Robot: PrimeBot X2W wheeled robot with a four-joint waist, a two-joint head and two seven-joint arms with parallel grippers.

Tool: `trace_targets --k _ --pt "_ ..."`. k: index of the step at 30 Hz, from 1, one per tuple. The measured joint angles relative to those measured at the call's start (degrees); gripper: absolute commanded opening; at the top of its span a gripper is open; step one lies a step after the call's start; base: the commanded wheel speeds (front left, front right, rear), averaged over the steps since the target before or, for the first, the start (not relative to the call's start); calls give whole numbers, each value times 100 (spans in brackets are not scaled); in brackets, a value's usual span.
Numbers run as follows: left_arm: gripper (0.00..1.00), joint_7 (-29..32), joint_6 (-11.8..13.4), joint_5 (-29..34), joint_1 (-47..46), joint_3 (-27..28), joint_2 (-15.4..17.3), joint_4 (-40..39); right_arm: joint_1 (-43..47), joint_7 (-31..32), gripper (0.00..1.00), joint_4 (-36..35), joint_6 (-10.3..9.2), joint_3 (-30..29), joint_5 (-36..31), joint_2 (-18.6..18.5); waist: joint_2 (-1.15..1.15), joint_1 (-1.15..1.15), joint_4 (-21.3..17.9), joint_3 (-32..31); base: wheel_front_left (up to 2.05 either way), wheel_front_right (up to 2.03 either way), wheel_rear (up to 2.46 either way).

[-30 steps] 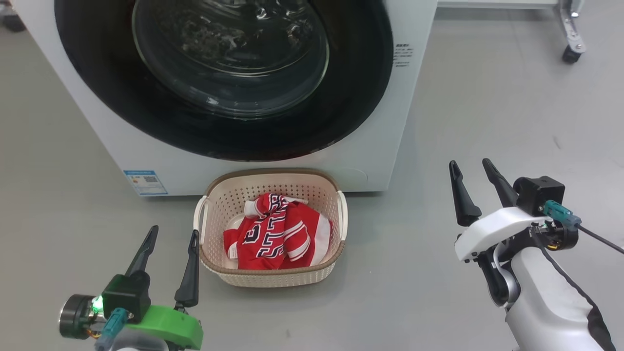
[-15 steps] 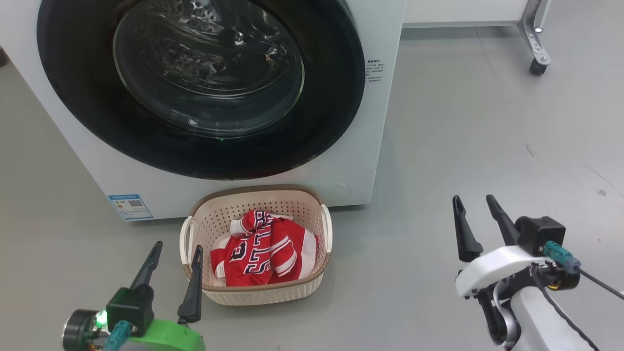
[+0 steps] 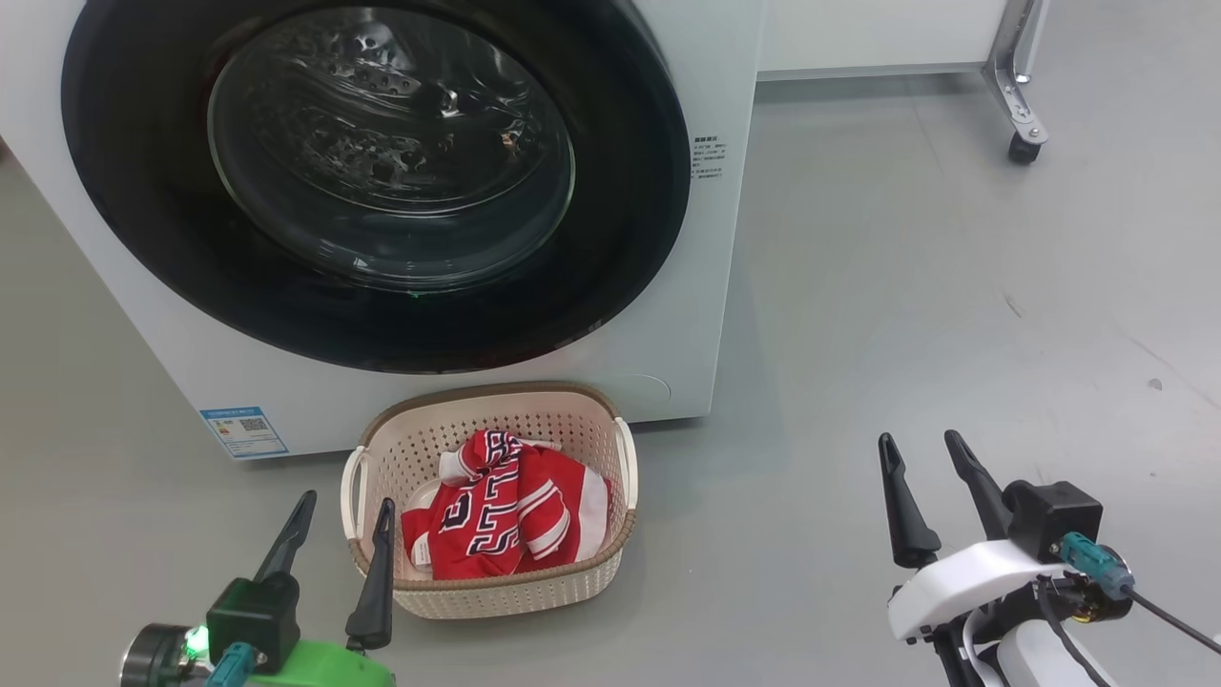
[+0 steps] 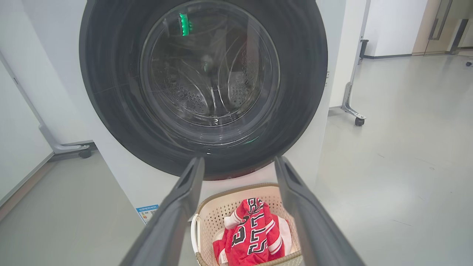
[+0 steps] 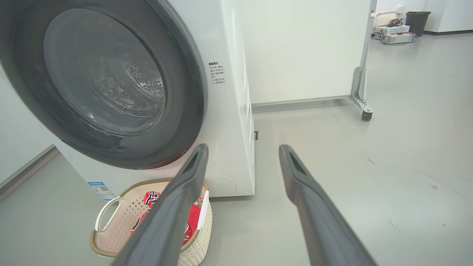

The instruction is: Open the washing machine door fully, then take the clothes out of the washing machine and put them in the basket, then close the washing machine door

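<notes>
Red cloth with white stripes: the clothes lie bunched in the basket, with dark block lettering on the top fold. The basket is a small cream perforated tub with a brown rim and white side handles. It stands on the grey floor just in front of the washing machine, below the bottom of the round door. I cannot tell whether basket and machine touch.

The washing machine door sits shut, flush against the white front. It is a wide glossy black ring around a bulging glass bowl, and the perforated steel drum shows through the glass. A small blue label is stuck low on the machine's front, to the left of the basket.

My left gripper is at the lower left of the head view, just beside the basket's near left corner. Its two dark fingers point up and are spread wide, with nothing between them. From its wrist camera, the door fills the upper view, and the basket with the clothes lies low between the fingers.

My right gripper is at the lower right, well apart from the basket, above bare floor. Its fingers also stand wide and hold nothing. In its wrist camera, one finger crosses in front of the basket.

Beyond the machine, on the right, a metal leg ends in a caster wheel.
</notes>
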Motion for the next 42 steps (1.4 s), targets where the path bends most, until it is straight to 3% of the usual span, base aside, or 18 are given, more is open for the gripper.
trace_targets --k 16,42 --pt "100 98 24 0 21 -4 2 -127 407 88 100 -643 -210 9 -35 -119 0 0 -5 -19 0 0 0" --pt "100 156 51 2 83 -1 5 -263 722 391 100 -1245 -355 10 -35 -224 0 0 61 -7 0 0 0"
